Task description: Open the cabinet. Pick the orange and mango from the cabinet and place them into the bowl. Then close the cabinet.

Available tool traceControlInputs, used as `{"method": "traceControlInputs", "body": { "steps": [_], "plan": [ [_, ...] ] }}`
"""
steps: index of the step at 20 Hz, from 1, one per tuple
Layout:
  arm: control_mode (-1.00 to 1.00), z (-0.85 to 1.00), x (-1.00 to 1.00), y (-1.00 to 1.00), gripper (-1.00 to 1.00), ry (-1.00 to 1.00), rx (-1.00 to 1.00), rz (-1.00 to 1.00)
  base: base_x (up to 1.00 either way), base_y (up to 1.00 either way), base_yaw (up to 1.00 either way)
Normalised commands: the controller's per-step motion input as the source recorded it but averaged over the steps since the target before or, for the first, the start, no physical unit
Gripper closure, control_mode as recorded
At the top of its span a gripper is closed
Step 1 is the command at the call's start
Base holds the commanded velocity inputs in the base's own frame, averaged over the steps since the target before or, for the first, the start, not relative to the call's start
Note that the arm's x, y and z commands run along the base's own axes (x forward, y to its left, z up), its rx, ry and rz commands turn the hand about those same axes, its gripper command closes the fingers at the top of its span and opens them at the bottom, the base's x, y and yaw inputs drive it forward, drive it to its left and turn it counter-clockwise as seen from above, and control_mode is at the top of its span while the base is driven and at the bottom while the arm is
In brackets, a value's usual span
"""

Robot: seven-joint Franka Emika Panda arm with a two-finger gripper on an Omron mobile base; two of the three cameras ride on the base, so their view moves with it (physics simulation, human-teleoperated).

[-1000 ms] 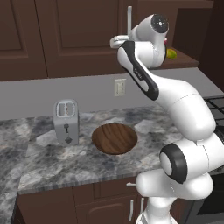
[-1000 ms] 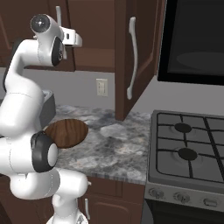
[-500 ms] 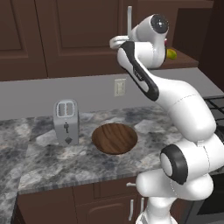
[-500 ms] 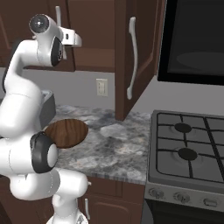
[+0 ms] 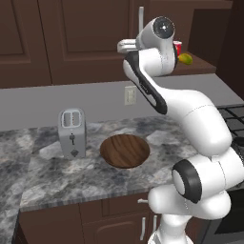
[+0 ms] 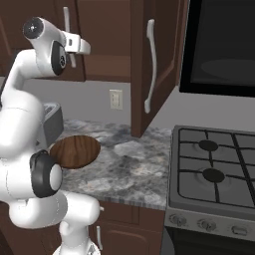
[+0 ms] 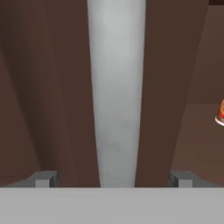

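straddling the cabinet (image 5: 90,38) handle (image 7: 116,92), end effector (image 7: 113,179) spread wide, unclamped; red can (image 5: 177,47) beside mango (image 5: 186,59).

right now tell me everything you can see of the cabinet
The cabinet is a dark brown wooden wall unit with panelled doors and long vertical silver bar handles. Its right door stands swung open, edge-on above the counter. The left door looks shut. In the hand view its handle runs up between the spread pincer fingertips. On the exposed shelf sit a mango and a red can.
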Motion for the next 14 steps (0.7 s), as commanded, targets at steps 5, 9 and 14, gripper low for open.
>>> {"method": "traceControlInputs", "body": {
  "steps": [5, 9, 14],
  "plan": [
    [-1.00, -0.29, 0.27, 0.00, 1.00, 0.01, 0.00, 0.02, 0.00, 0.00, 0.00],
    [-1.00, -0.09, -0.10, 0.07, 1.00, 0.05, 0.00, 0.02, 0.00, 0.00, 0.00],
    [-1.00, 0.00, -0.47, 0.15, 1.00, 0.05, 0.00, 0.00, 0.00, 0.00, 0.00]
  ]
}}
